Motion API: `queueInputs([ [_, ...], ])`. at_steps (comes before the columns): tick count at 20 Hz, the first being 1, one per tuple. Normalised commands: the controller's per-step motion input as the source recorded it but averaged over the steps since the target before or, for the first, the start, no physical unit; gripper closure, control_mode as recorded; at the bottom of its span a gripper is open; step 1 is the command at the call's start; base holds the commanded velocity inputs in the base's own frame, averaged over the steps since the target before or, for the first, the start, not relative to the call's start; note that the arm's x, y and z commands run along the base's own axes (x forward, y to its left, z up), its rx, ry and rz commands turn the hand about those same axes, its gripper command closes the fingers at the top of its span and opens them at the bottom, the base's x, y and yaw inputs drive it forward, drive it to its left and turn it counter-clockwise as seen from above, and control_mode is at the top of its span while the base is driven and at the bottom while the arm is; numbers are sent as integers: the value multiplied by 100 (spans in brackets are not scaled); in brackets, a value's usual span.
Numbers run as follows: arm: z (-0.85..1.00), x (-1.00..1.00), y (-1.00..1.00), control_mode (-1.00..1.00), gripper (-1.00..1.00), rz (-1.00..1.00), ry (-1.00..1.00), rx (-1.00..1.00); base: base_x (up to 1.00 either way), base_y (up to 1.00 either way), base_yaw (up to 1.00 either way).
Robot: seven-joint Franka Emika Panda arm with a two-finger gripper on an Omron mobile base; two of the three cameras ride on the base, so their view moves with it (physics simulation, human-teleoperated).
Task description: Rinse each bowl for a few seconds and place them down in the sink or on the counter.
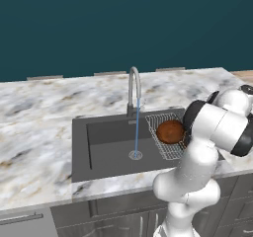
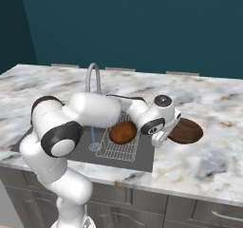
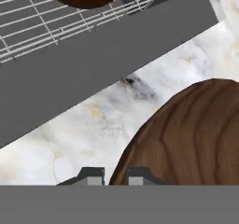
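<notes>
Pincer [image 3: 115, 174] pinching counter bowl [image 3: 196, 139] rim, rack bowl [image 1: 170, 131], faucet stream [image 1: 136, 127] running

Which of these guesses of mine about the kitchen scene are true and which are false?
1. Water is running from the faucet. True.
2. Both bowls sit in the wire rack. False: one bowl is in the rack inside the sink; the other bowl lies on the counter to the sink's right.
3. The tool is at the rim of the bowl on the counter, its tips close together. True.
4. The bowl in the rack is under the stream. False: the stream falls to the drain, beside the rack.
5. The bowls are white. False: they are reddish-brown, like wood.
</notes>
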Motion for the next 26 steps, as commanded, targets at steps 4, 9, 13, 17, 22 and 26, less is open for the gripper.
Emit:
queueInputs([
  [4, 55, -67, 68, -100, 100, 11, -2, -8, 0, 0, 0],
  [9, 53, -68, 67, -100, 100, 12, -1, -8, 0, 0, 0],
  [13, 35, -47, 72, -100, 100, 17, 0, -3, 0, 0, 0],
  [17, 25, -21, 57, -100, 100, 22, 5, 0, 0, 0, 0],
  [22, 17, -1, 53, -100, 100, 26, 11, 5, 0, 0, 0],
  [26, 3, 15, 56, -100, 100, 25, 11, 7, 0, 0, 0],
])
